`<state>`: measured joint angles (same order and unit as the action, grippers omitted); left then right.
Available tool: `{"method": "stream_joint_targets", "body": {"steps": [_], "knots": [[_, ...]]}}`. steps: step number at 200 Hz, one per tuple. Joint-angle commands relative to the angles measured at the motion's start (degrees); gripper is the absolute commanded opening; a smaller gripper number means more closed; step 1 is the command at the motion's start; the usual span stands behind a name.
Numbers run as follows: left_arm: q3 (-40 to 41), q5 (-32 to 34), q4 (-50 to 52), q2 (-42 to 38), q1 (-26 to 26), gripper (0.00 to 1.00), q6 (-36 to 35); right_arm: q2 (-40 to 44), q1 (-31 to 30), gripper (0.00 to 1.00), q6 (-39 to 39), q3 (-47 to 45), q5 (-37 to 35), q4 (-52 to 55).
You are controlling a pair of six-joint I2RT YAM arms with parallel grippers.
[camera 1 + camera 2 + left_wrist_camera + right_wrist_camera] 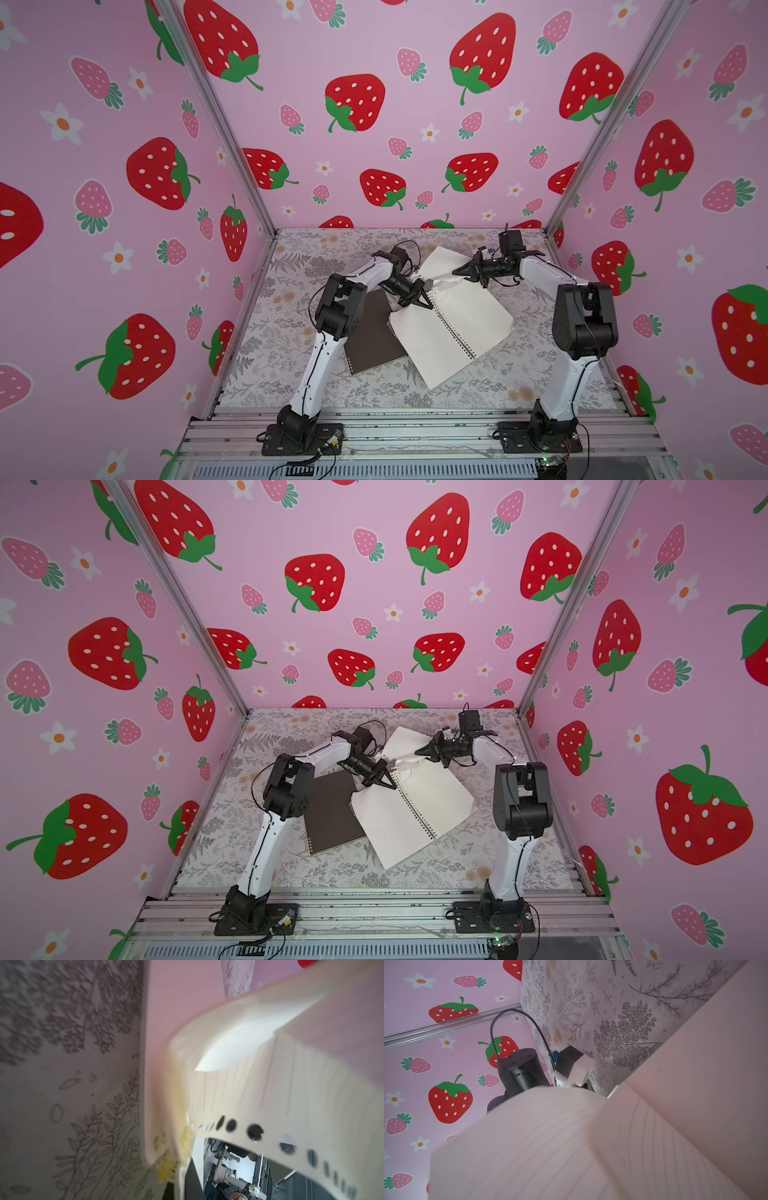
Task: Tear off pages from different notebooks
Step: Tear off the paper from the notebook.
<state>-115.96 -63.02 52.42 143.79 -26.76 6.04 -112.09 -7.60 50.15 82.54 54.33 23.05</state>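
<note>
In both top views the cream-covered notebook point(473, 322) point(436, 804) lies open in mid table, its cover folded out to the left. One lined page point(441, 261) point(405, 739) rises from its far end, crumpled in the middle. My left gripper point(430, 306) point(392, 786) is shut on the page's corner by the punched holes point(230, 1125), right at the spiral's far end. My right gripper point(456, 272) point(418, 752) is shut on the page higher up. The page point(550, 1147) hides the right jaws in the right wrist view. The dark notebook point(372, 336) point(332, 814) lies shut under my left arm.
The floral table cover point(291, 374) runs to pink strawberry walls on three sides. Metal rails point(415, 432) and both arm bases stand along the near edge. The dark notebook's right edge lies under the open cream cover point(419, 349).
</note>
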Motion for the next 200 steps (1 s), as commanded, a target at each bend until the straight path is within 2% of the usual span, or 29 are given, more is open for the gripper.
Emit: {"method": "stream_joint_targets", "body": {"steps": [1, 56, 127, 188, 200], "knots": [[-0.4, -0.8, 2.2, 0.5, -0.4, 0.0, -1.5, 0.1, -0.3, 0.0, -1.8, 1.1, -1.0, 0.8], [-1.1, -1.2, 2.2, 1.3, -0.4, 0.0, -1.3, -0.1, -0.4, 0.0, -2.2, 1.2, -1.2, 1.1], [-0.9, -1.4, 2.3, 1.2, -0.5, 0.0, -1.5, -4.3, -1.5, 0.0, 4.3, 10.6, 2.9, -3.5], [-0.7, -1.5, 2.4, 1.1, -0.6, 0.0, -1.7, -6.3, -2.8, 0.0, 2.6, 13.0, 2.3, 0.2], [-0.7, -1.5, 2.4, 1.1, -0.6, 0.0, -1.7, -6.2, -3.0, 0.1, 0.5, 12.6, 1.5, 2.9]]}}
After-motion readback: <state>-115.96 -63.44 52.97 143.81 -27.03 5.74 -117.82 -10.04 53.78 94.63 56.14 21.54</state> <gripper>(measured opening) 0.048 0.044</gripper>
